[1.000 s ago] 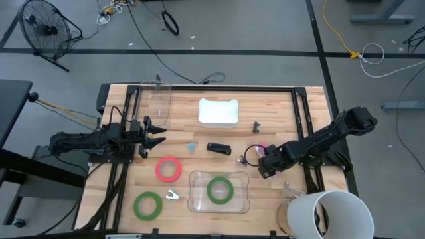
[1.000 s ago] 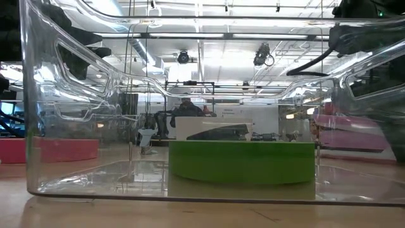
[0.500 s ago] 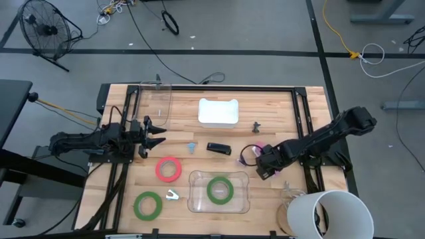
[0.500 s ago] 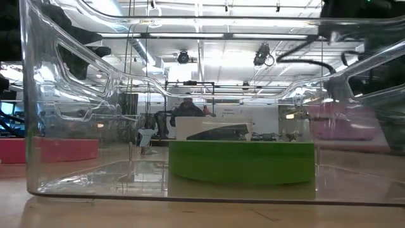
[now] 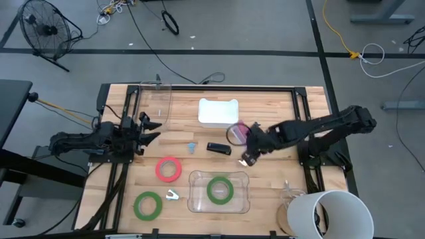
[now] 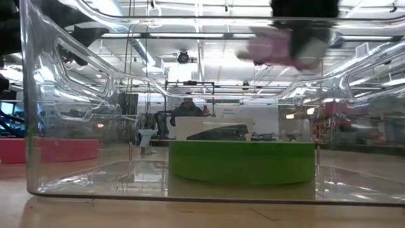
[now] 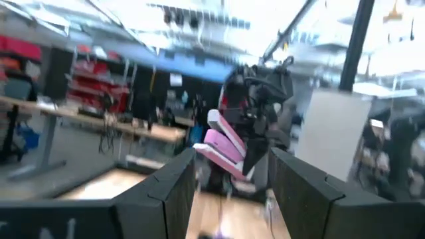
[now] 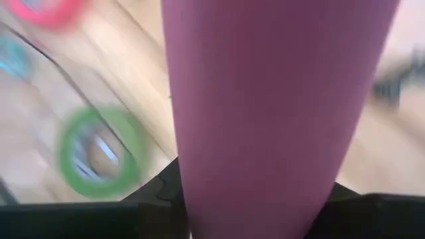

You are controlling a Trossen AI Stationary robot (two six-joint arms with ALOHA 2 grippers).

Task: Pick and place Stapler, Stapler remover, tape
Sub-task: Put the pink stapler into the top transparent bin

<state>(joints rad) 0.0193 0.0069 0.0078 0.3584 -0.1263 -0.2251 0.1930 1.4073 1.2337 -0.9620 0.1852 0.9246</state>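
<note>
Wooden table (image 5: 279, 106) on grey floor. Pink stapler (image 5: 240, 131) up in air near table middle, clenched in right gripper (image 5: 251, 147), just at 1 o'clock from clear tray (image 5: 196, 178). Tray holds green tape (image 5: 220, 190). Good way, my guess: carry slow toward 7 o'clock, stop over tray, go low, then let go. Red tape (image 5: 169, 168) at tray's 10 o'clock. Left gripper (image 5: 147, 129) waits at table's 9 o'clock edge, fingers spread, holding nothing.

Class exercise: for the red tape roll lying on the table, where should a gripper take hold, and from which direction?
The red tape roll lies flat with its wide centre hole facing up, so come straight down from above and pinch the ring wall, one finger in the hole, one outside.
</note>
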